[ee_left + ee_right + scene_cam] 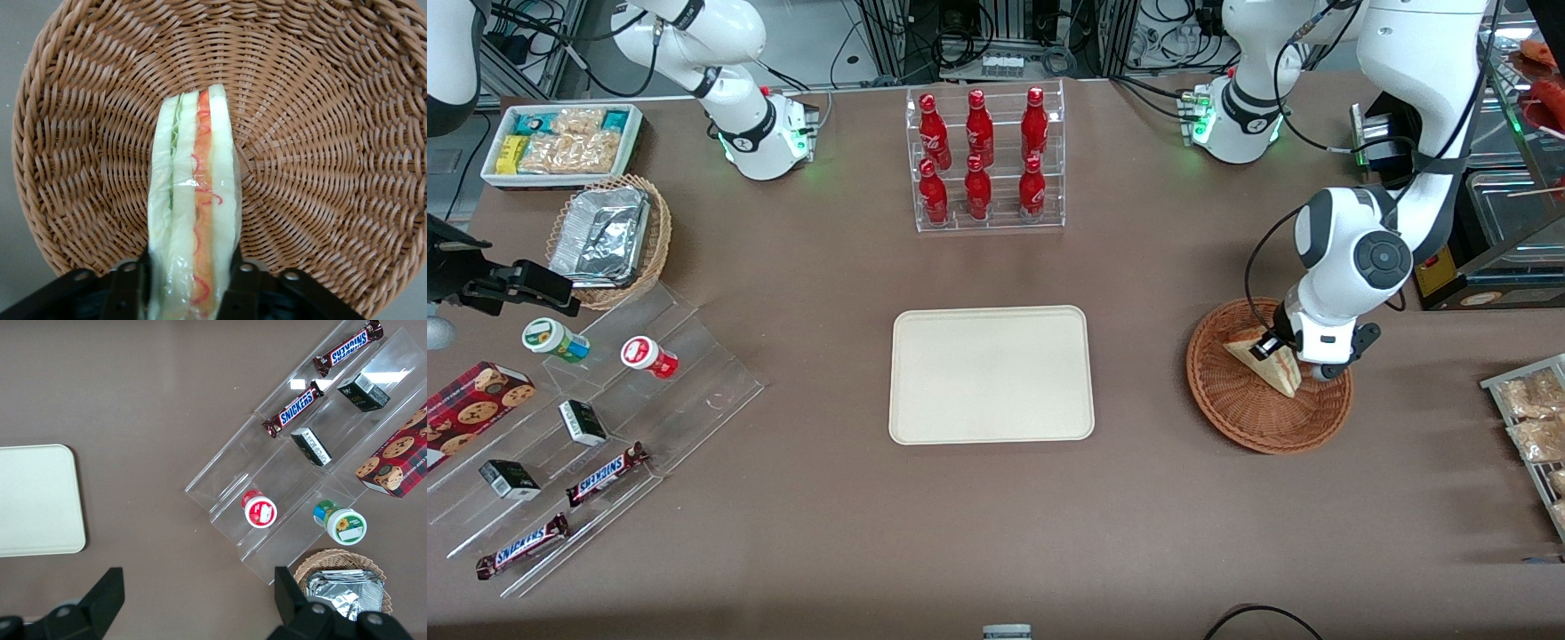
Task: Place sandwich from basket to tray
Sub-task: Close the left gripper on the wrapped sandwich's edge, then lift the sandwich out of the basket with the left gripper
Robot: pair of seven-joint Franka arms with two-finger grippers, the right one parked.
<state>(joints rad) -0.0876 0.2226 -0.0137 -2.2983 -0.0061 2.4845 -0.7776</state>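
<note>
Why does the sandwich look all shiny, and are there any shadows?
In the left wrist view the sandwich glints because light bounces off its clear wrap; it sits between the gripper's fingers, over the basket. In the front view the lighting is even, with soft shadows beside the basket and the tray. In the right wrist view the clear display steps show white glare.

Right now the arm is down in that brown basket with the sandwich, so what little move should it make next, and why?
Probably a short lift straight up. The gripper is low in the basket, and the wrist view shows the sandwich already pinched between its jaws. The sandwich appears to be inside the basket's rim, and the tray, toward the parked arm's end, holds nothing yet, so raising it clear comes before any sideways travel.
</note>
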